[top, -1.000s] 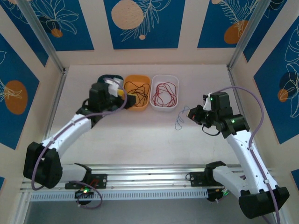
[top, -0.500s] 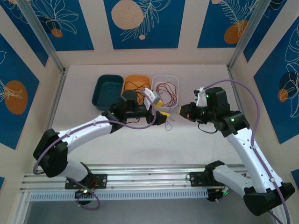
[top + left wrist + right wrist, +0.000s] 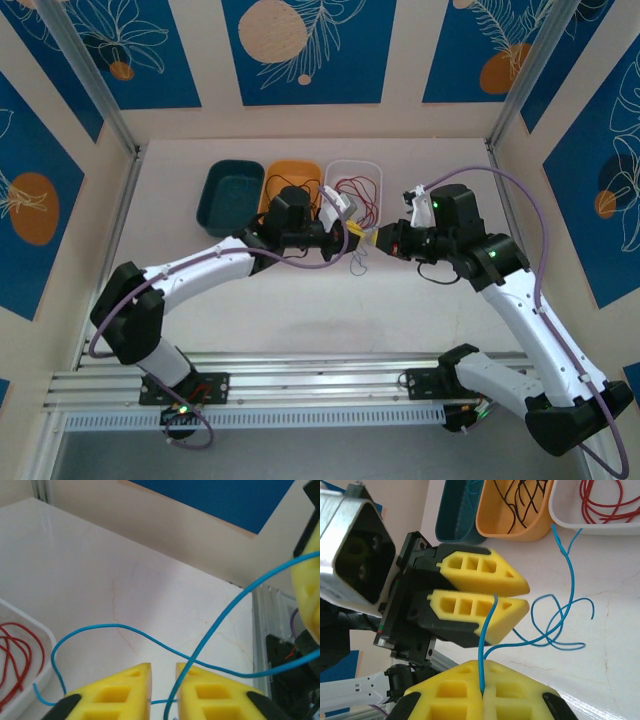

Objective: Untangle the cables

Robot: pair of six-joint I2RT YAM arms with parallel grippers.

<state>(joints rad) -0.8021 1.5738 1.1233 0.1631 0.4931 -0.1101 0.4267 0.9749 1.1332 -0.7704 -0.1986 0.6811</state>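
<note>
A thin blue cable [image 3: 359, 263] hangs between my two grippers in front of the bins. My right gripper [image 3: 483, 666] is shut on one end of the blue cable [image 3: 555, 625], and the rest loops loosely over the table. My left gripper [image 3: 163, 668] faces it, almost tip to tip, jaws drawn in to a narrow gap. The blue cable [image 3: 115, 626] runs through that gap without being pinched. From above, the left gripper [image 3: 354, 236] and right gripper [image 3: 384, 240] meet at mid-table. A red cable [image 3: 600, 502] lies in the white bin, a black cable [image 3: 522, 497] in the orange bin.
Three bins stand in a row at the back: a teal bin [image 3: 228, 195], an orange bin [image 3: 288, 172] partly behind the left arm, and a white bin [image 3: 362, 168]. Lilac arm cables arc over both arms. An aluminium rail [image 3: 300, 385] runs along the near edge.
The left arm swung right from the bins to meet the right gripper, and its jaws narrowed around the blue cable. The right gripper carried the cable left and up.
</note>
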